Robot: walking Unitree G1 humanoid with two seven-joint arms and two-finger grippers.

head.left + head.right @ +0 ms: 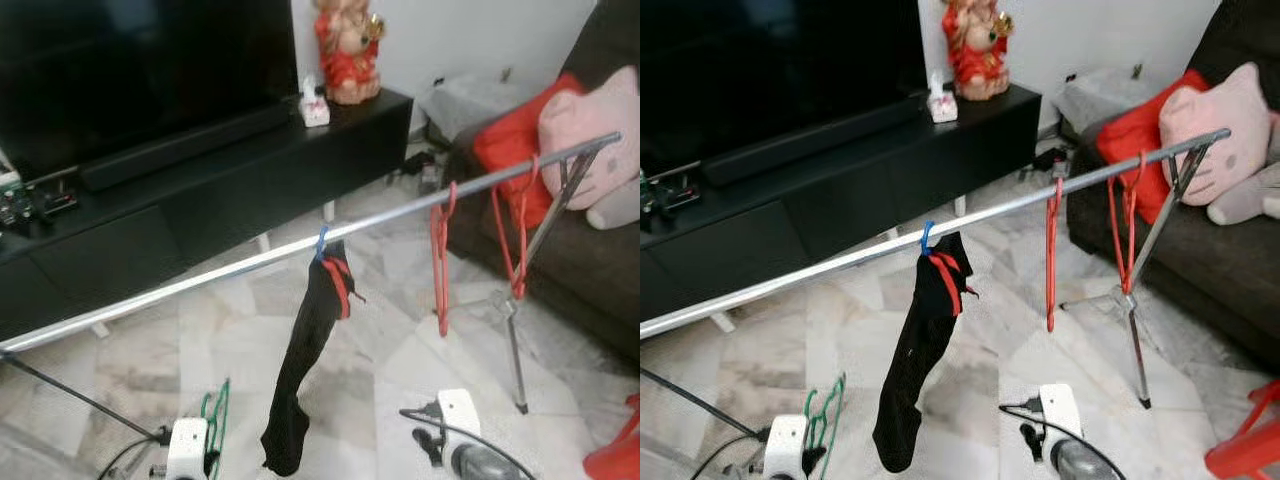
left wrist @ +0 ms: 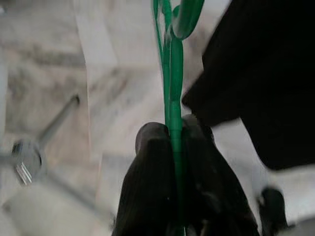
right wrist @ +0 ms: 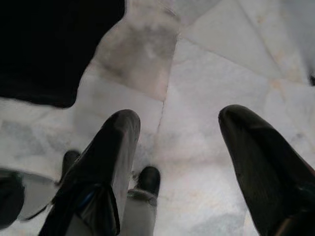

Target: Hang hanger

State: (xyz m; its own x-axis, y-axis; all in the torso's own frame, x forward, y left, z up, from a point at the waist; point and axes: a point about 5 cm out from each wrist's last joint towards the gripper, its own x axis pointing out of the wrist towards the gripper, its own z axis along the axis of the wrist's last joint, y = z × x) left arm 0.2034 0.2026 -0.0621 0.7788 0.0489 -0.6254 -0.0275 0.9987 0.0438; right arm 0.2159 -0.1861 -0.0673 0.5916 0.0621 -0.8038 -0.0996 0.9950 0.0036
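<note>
A long silver rail [image 1: 220,268] crosses the scene on tripod stands. From it hang a black garment with red trim [image 1: 305,360] on a blue hook and two red hangers [image 1: 440,255] further right. My left gripper [image 2: 174,130] is shut on a green hanger [image 1: 217,410], held low at the bottom left, below the rail and beside the black garment. The right gripper [image 3: 179,120] is open over the marble floor, with nothing between its fingers; its wrist [image 1: 458,425] is low at the bottom right.
A black TV cabinet [image 1: 250,180] with a red figurine [image 1: 347,45] stands behind the rail. A dark sofa with red and pink cushions [image 1: 585,140] is at right. The tripod stand [image 1: 515,330] stands on the marble floor. A red object [image 1: 615,450] sits at bottom right.
</note>
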